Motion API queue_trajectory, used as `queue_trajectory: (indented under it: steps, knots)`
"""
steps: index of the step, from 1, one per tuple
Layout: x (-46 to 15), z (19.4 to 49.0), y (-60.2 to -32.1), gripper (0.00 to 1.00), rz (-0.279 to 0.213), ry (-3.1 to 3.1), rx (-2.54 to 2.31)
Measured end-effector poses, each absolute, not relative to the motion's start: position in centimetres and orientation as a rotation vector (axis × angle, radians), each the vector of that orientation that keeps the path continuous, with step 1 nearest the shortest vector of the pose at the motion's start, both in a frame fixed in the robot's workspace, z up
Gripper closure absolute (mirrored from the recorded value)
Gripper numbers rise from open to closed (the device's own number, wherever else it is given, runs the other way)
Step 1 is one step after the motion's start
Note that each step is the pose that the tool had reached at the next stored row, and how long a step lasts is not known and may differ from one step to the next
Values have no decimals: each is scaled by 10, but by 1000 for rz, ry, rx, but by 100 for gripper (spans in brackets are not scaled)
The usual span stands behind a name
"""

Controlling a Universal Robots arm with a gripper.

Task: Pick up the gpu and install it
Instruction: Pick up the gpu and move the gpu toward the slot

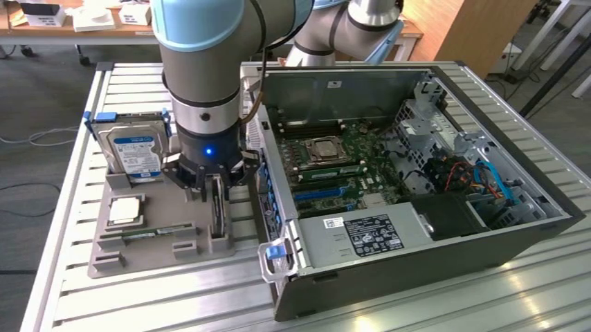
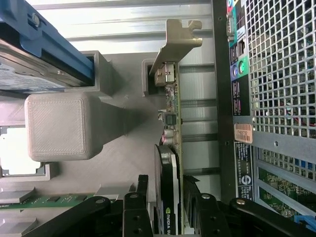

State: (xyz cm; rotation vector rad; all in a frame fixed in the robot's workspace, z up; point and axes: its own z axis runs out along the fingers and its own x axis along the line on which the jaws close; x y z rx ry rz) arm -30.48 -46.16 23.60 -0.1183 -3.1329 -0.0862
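Note:
The gpu (image 1: pixel 219 216) stands on its long edge in a slot of the grey holder (image 1: pixel 148 259), just beside the open computer case (image 1: pixel 416 173). In the wrist view the gpu (image 2: pixel 170 143) is a thin dark card with a silvery bracket (image 2: pixel 175 42) at its far end. My gripper (image 1: pixel 215 185) hangs straight over the card, and its black fingers (image 2: pixel 142 197) reach down on either side of it. The gripper (image 2: pixel 167 210) is open, with a small gap between each finger and the card.
On the same holder are a silver hard drive (image 1: pixel 135 149) in a blue frame, a square processor (image 1: pixel 124 209) and a green memory stick (image 1: pixel 148 235). The case's perforated rear wall (image 2: pixel 281 74) runs close alongside the card. The slatted metal table (image 1: pixel 517 290) carries everything.

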Motion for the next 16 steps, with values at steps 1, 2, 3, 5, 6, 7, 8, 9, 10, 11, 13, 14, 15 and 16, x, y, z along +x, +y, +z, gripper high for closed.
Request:
queue_trajectory:
  steps: [1, 2, 3, 5, 6, 7, 8, 9, 10, 11, 13, 14, 15, 16]
  knots:
    - [-304, 236, -462, 58, -87, -3133, -118]
    - [-303, 236, -462, 58, -87, -3133, -118]
    - [-303, 236, -462, 58, -86, -3133, -118]
    - [-303, 236, -462, 58, -86, -3133, -118]
    - [-303, 236, -462, 58, -86, -3133, -118]
    - [-303, 236, -462, 58, -86, -3133, -118]
    - [-303, 236, -462, 58, -86, -3133, -118]
    - [-303, 235, -462, 58, -86, -3133, -118]
    - [-303, 235, -462, 58, -87, -3133, -118]
    - [-303, 235, -462, 58, -87, -3133, -118]
    - [-303, 235, -462, 58, -86, -3133, -118]
    - [-303, 235, -462, 58, -86, -3133, -118]
    - [-303, 235, -462, 58, -86, -3133, -118]
    - [-303, 235, -462, 58, -86, -3133, -118]
